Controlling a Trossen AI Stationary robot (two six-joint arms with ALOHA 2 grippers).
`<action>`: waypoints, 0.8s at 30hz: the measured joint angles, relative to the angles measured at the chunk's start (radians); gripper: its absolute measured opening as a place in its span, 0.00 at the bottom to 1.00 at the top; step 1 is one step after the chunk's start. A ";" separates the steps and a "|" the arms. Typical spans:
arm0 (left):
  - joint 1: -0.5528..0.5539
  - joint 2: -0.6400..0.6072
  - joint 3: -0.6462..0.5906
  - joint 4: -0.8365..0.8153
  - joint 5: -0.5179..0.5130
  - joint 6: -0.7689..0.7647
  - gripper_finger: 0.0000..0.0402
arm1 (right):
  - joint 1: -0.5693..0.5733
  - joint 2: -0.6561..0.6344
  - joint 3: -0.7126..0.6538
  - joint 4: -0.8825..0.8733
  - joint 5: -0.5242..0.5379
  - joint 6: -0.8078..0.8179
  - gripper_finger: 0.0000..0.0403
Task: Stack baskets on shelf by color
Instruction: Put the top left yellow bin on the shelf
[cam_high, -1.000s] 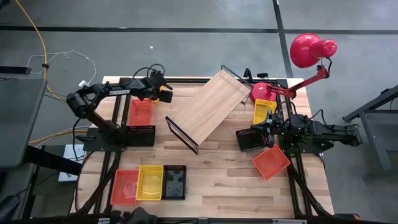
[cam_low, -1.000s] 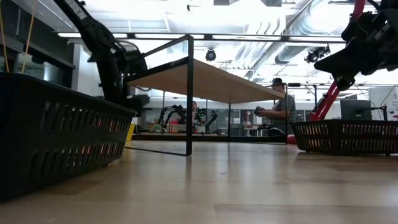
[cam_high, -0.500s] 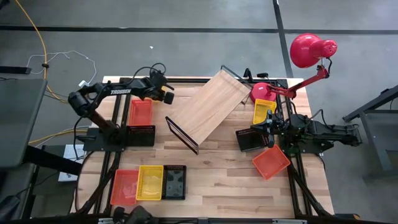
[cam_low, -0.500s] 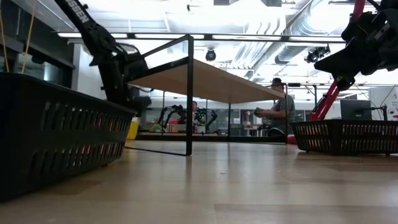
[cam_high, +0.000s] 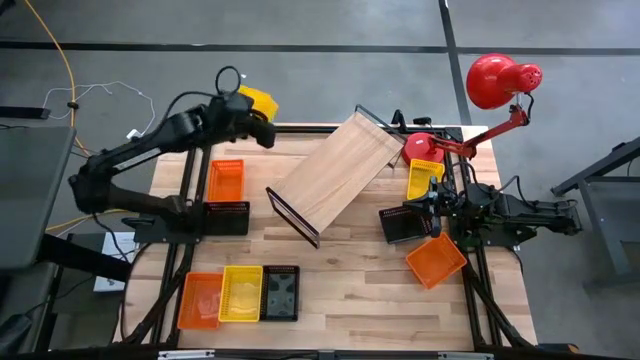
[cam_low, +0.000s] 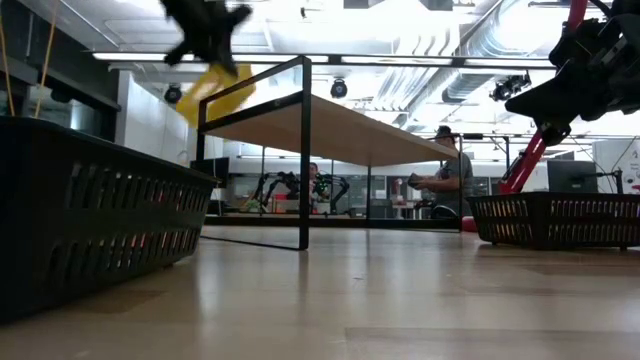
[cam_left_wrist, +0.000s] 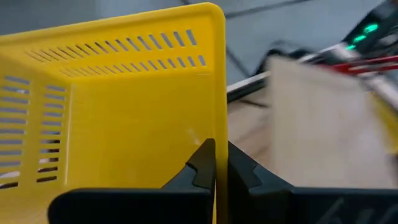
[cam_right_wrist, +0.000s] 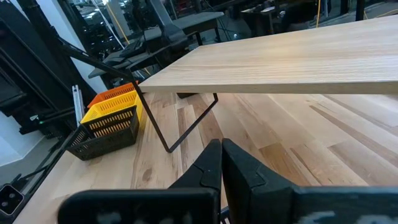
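Yellow slotted basket (cam_left_wrist: 124, 112), light-wood shelf (cam_high: 335, 168)

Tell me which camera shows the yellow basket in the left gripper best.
The left wrist view: the yellow basket fills it, its rim pinched by the left gripper. The high view shows it small, beyond the table's far edge. The low view shows a blurred tilted corner. The right wrist view misses it.

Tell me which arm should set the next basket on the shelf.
Left. The left gripper is shut on a yellow basket, lifted beside the shelf. The right gripper is shut and carries nothing.
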 joint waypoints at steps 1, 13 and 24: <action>-0.069 0.000 0.033 -0.027 -0.049 -0.031 0.00 | 0.000 0.000 0.000 0.000 0.000 0.000 0.00; -0.695 0.322 0.291 -0.096 -0.384 -0.465 0.00 | 0.000 0.000 0.000 0.000 0.000 0.000 0.00; -0.663 0.639 0.512 -0.176 -0.287 -0.434 0.00 | 0.000 0.000 0.000 0.000 0.000 0.000 0.00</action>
